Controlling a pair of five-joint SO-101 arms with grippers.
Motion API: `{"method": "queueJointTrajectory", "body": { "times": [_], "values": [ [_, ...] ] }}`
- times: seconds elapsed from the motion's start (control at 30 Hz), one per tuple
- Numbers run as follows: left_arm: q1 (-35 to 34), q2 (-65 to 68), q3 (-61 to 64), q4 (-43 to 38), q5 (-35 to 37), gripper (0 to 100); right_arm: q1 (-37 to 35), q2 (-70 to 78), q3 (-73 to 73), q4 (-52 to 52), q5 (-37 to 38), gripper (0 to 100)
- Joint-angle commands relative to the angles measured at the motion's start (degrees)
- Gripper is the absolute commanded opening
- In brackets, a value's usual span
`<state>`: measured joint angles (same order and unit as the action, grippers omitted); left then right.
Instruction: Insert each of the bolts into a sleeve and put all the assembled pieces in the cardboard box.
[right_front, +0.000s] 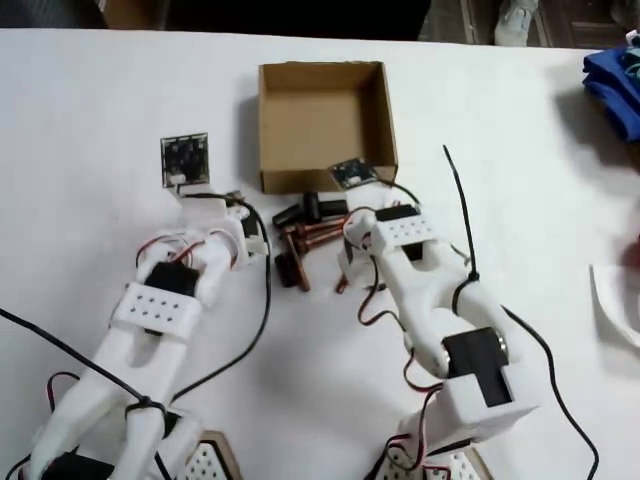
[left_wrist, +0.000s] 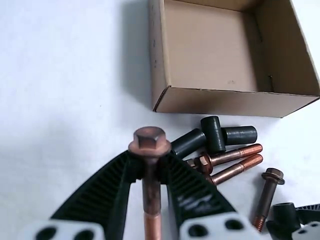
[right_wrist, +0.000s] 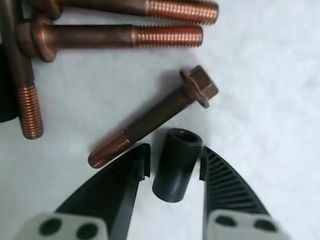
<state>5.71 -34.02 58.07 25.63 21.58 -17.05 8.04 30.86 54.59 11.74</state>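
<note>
My left gripper (left_wrist: 150, 172) is shut on a copper bolt (left_wrist: 147, 145), held with its hex head out past the fingertips, short of the open cardboard box (left_wrist: 225, 102). Between gripper and box lie three black sleeves (left_wrist: 212, 132) and three loose bolts (left_wrist: 235, 169). My right gripper (right_wrist: 175, 167) is open around a black sleeve (right_wrist: 177, 165) low over the table, its hollow end facing the camera, beside a loose bolt (right_wrist: 155, 117). In the high view the box (right_front: 270, 110) stands behind the pile (right_front: 310, 240), with the left gripper (right_front: 250, 235) and right gripper (right_front: 345, 265) on either side.
Two small circuit boards are mounted on the robot's arms, one (right_front: 185, 160) left of the box and one (right_front: 350, 173) at its front corner. A blue cloth (right_front: 615, 85) sits at the far right and a white curved object (right_front: 615, 305) at the right edge.
</note>
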Motion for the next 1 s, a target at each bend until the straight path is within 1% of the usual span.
{"method": "queueJointTrajectory", "body": {
  "times": [0.0, 0.1, 0.17, 0.33, 0.4, 0.63, 0.77, 0.87, 0.97],
  "values": [
    [0.4, -0.2, -2.3, -0.2, 0.4, 3, 0.1, 2.2, -2.7, 0.7, 0.4, 14.3],
    [0.4, -0.2, -2.3, -0.2, 0.4, 3, 0.0, 2.2, -3.1, 0.3, 0.4, 9.0],
    [0.4, -0.2, -2.3, -0.2, 0.4, 3, 0.0, 2.0, -3.3, -0.1, 0.4, 1.9],
    [0.4, -0.2, -2.5, -0.4, 0.4, 3, 0.1, 1.1, -2.9, -0.7, 0.2, 2.1],
    [0.4, -0.2, -2.7, -0.4, 0.4, 3, 0.0, -1.5, -1.8, -0.8, 0.0, 2.1],
    [0.4, -0.2, -2.4, -0.5, 0.4, 3, -1.2, -21.1, 7.0, 0.0, 0.4, 2.1],
    [0.4, -0.2, -2.5, -0.5, 0.4, 3, -1.2, -29.3, 12.0, -1.0, 0.1, 2.1],
    [0.4, -0.2, -2.8, -0.6, 0.4, 3, 0.0, -34.3, 17.1, -4.4, -0.2, 2.1],
    [0.6, -0.2, -4.0, -0.6, 0.4, 3, 1.8, -39.6, 24.6, -14.4, -2.5, 2.1]
  ]
}}
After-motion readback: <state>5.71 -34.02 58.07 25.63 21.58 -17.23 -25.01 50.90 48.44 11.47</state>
